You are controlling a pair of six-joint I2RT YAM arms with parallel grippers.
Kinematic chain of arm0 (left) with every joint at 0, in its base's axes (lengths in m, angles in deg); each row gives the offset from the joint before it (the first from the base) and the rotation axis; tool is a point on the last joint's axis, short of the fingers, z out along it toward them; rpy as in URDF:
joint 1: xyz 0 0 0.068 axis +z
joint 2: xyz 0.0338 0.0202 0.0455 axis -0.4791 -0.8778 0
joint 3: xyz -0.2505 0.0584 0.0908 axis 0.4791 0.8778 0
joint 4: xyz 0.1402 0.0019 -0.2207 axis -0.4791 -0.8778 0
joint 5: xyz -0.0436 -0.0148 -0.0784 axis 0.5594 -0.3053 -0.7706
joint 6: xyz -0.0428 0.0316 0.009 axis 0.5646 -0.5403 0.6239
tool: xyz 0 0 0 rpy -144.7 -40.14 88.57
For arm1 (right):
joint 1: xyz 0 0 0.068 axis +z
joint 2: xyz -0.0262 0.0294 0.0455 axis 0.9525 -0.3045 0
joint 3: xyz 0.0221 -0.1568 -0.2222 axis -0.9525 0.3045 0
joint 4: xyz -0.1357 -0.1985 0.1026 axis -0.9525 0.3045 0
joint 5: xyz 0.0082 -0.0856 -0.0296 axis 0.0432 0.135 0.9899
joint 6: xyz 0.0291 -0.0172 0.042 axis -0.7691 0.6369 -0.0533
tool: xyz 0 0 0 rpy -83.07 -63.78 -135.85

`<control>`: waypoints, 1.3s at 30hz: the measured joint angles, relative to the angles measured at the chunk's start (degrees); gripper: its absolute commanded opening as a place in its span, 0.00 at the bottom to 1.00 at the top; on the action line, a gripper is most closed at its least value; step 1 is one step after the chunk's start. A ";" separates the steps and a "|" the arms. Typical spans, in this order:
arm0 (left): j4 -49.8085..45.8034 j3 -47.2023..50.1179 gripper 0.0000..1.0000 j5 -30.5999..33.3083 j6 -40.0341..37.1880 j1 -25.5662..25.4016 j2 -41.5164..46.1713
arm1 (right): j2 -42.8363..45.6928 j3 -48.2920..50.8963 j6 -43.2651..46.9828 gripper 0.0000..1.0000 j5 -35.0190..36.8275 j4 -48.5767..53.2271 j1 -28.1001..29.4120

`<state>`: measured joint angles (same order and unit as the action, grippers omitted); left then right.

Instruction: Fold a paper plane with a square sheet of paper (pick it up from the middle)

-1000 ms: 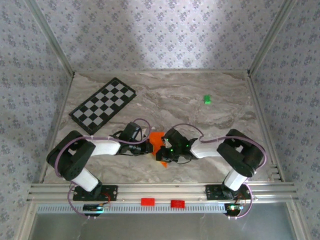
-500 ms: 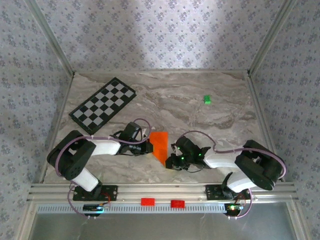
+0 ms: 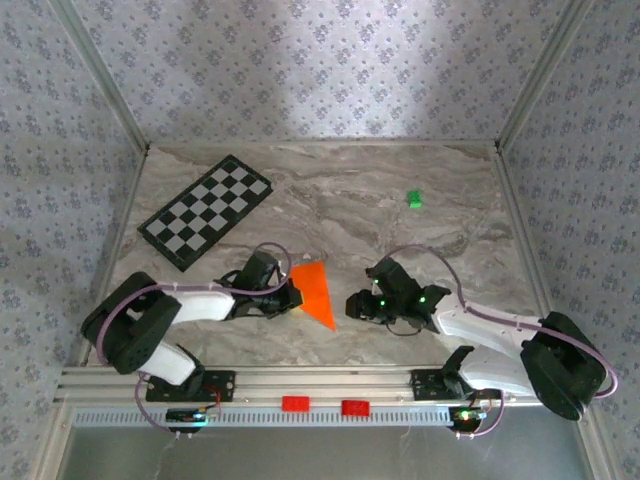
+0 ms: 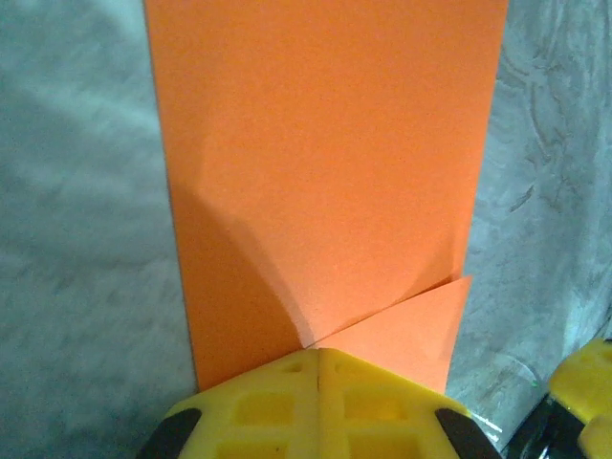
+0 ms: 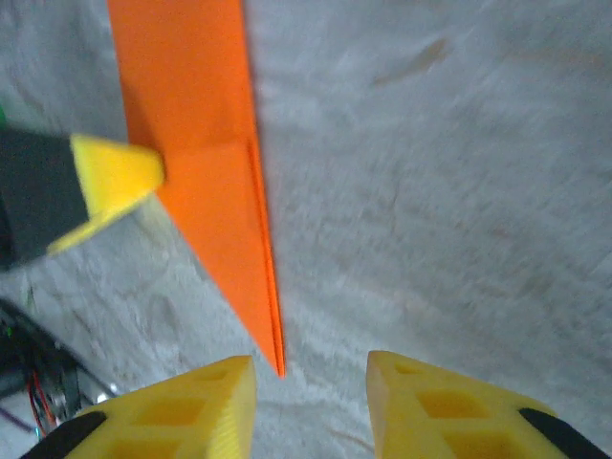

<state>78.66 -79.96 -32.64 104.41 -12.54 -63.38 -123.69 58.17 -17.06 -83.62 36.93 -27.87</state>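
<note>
The square sheet of paper [image 3: 315, 290] is bright orange and folded into a long pointed shape, lying flat on the marble table, its point toward the near edge. My left gripper [image 3: 293, 297] is shut, its tips resting on the paper's left edge. In the left wrist view the closed gripper [image 4: 318, 354] sits over the paper [image 4: 325, 172] where a small triangular flap shows. My right gripper [image 3: 355, 305] stands open to the right of the paper, touching nothing. In the right wrist view the paper's [image 5: 206, 172] sharp tip points between the right gripper's [image 5: 311, 382] jaws.
A black-and-white checkered board [image 3: 207, 210] lies at the back left. A tiny green block [image 3: 414, 199] sits at the back right. Two red pieces [image 3: 296, 404] are on the front rail. Patterned walls close in the table on three sides.
My right gripper has drawn back to the right, off the paper, and opened. The paper now lies uncovered and flat. My left gripper has stayed at the paper's left edge.
</note>
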 measured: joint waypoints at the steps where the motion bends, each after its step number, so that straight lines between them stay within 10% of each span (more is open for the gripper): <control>1: -0.55 0.66 0.09 1.29 1.20 -0.79 1.53 | -0.63 -0.46 0.24 0.40 0.11 -0.20 -0.59; 20: -13.73 1.57 0.39 2.86 -2.58 8.98 19.26 | -22.88 -12.92 4.09 0.39 -7.74 -9.62 -0.59; 39: -12.74 0.52 0.51 -12.46 -7.28 15.85 13.09 | -23.26 -11.28 6.19 0.02 -14.88 -13.42 -3.54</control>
<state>65.91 -79.44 -45.10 97.14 3.30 -50.28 -146.94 46.89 -10.87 -98.51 23.51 -31.41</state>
